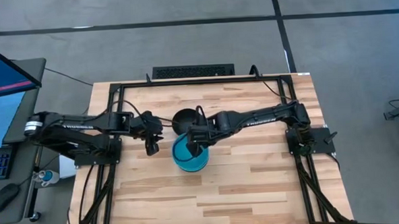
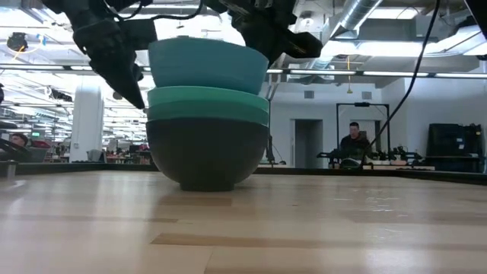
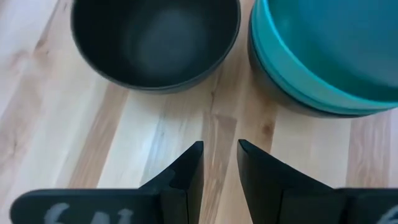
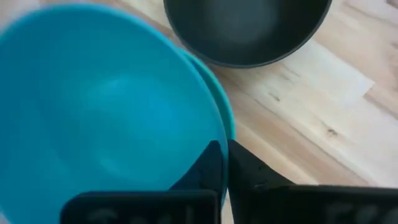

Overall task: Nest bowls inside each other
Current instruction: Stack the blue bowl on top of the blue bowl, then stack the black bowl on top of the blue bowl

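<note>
A stack of bowls stands at the table's middle: a black bowl (image 2: 205, 152) at the bottom, a teal-green bowl (image 2: 209, 103) in it, and a cyan bowl (image 1: 184, 154) (image 2: 205, 65) on top, slightly tilted. In the right wrist view the teal-green bowl's rim (image 4: 225, 115) shows under the top one. A single black bowl (image 1: 186, 119) (image 3: 155, 40) rests on its base just beyond the stack. My right gripper (image 1: 192, 145) (image 4: 227, 155) is shut on the top cyan bowl. My left gripper (image 1: 152, 146) (image 3: 220, 152) hangs left of the stack, narrowly open and holding nothing. My right gripper pinches the top cyan bowl's rim (image 4: 214, 134) on its right side, one finger (image 4: 208, 165) inside the bowl and the other outside. The fingers come from above, slanting down. The bowl sits slightly tilted in the stack; whether it is lifted off the bowl below, I cannot tell.
Bare wooden table (image 1: 243, 191) lies toward the near edge and on both sides of the bowls. A monitor (image 1: 2, 73), a keyboard and a mouse stand off the table's left. A person (image 2: 354, 141) sits far behind in the room.
</note>
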